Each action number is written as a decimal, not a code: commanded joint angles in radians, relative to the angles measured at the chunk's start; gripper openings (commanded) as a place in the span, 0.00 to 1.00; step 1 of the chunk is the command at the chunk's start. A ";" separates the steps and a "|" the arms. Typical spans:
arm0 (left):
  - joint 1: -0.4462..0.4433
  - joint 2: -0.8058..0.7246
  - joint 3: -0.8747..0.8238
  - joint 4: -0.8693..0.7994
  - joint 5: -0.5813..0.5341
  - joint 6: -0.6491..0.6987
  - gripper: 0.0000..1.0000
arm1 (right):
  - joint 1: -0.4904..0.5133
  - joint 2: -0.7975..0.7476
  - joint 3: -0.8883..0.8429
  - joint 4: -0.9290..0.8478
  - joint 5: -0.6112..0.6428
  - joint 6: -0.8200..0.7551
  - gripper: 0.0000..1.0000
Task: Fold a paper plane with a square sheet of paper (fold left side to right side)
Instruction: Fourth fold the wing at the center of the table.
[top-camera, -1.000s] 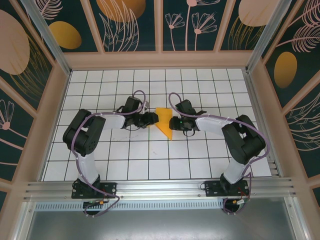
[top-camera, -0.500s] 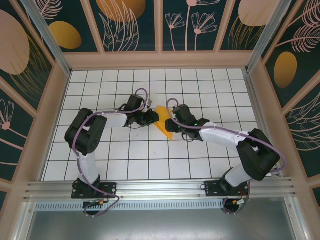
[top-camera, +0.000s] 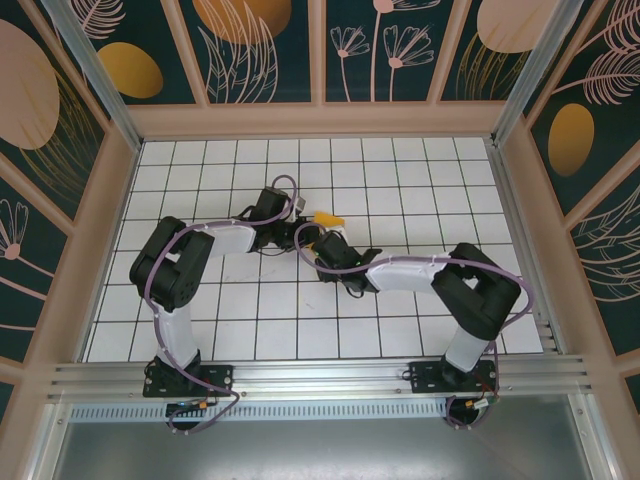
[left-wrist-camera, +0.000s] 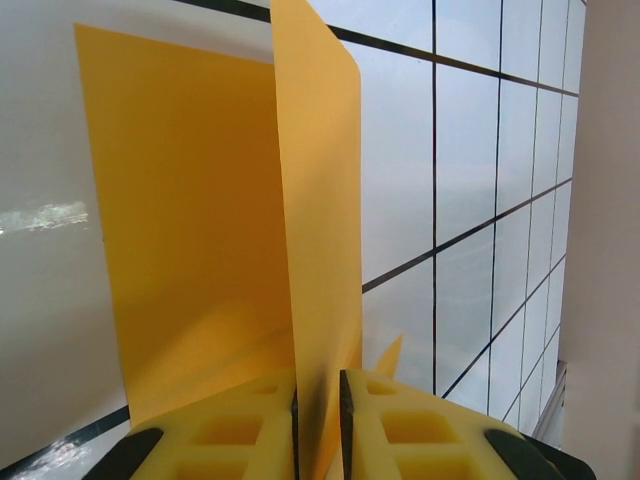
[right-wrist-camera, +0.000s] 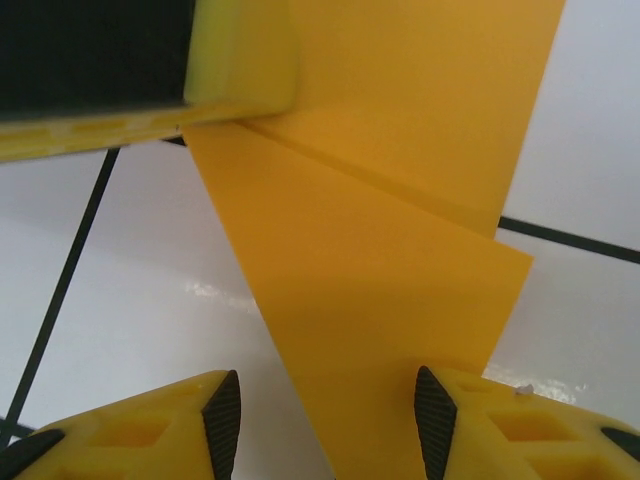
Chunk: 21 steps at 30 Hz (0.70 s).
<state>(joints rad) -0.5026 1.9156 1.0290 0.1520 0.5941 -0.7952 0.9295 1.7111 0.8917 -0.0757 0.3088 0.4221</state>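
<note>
The left gripper is still part open around a raised flap of the sheet of paper, which stands on edge above the layer that lies flat. The right gripper stands open, its fingers either side of a pointed, layered part of the sheet; I cannot tell whether they touch it. The sheet sits mid-way across the tiled table, between the two wrists. Some early folds look made. The left-to-right fold seems half done, since the flap is not yet laid down and creased, and the dart shape remains to be formed.
</note>
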 joint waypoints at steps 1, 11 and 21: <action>-0.005 -0.029 0.025 -0.021 0.004 -0.013 0.20 | 0.005 0.028 0.039 -0.015 0.050 -0.023 0.51; -0.005 -0.029 0.028 -0.025 0.003 -0.013 0.20 | -0.011 0.061 0.045 -0.025 0.047 -0.025 0.42; -0.004 -0.059 0.037 -0.056 -0.015 0.006 0.35 | -0.034 0.058 0.012 -0.008 -0.002 -0.026 0.26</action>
<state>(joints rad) -0.5034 1.9015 1.0370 0.1257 0.5907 -0.7963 0.9043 1.7645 0.9138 -0.0788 0.3202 0.3977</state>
